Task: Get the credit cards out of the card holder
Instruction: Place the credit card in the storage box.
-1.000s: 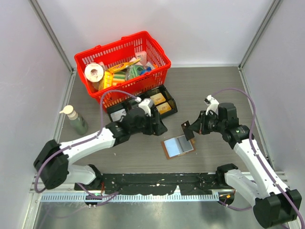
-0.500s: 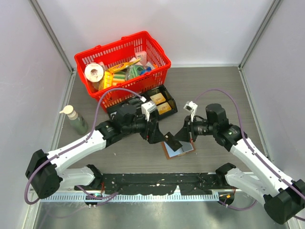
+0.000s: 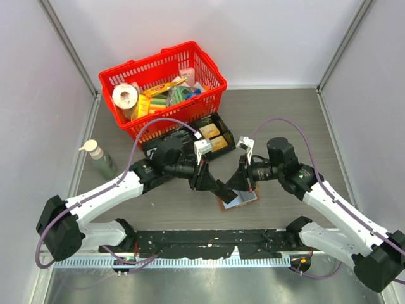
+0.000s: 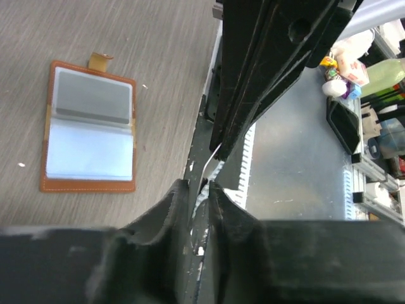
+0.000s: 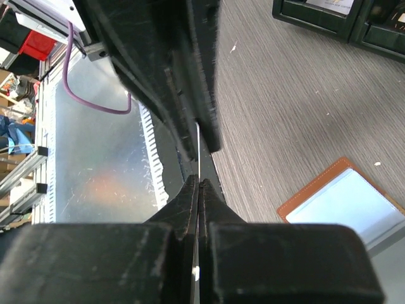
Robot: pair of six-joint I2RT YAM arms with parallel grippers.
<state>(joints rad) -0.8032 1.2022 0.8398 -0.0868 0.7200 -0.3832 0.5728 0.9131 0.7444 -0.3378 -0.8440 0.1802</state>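
Note:
The card holder (image 3: 243, 198) lies open and flat on the table, brown-rimmed with pale blue-grey faces, also in the left wrist view (image 4: 88, 136) and the right wrist view (image 5: 345, 202). Just above its left edge the two grippers meet tip to tip. A credit card (image 3: 226, 188) spans between them, seen edge-on as a thin pale line (image 5: 198, 149) (image 4: 213, 158). My right gripper (image 3: 234, 185) (image 5: 199, 182) is shut on one end. My left gripper (image 3: 217, 185) (image 4: 199, 185) has its jaws closing onto the other end.
A red basket (image 3: 212, 81) full of groceries stands at the back left. A black divided tray (image 3: 226, 144) sits in front of it, close behind the grippers. A green bottle (image 3: 101, 162) stands at the left wall. The black arm rail (image 3: 209, 239) runs along the near edge.
My right gripper carried the card leftward over the card holder. My left gripper swung right to meet it and is closing from wide open onto the card's free end.

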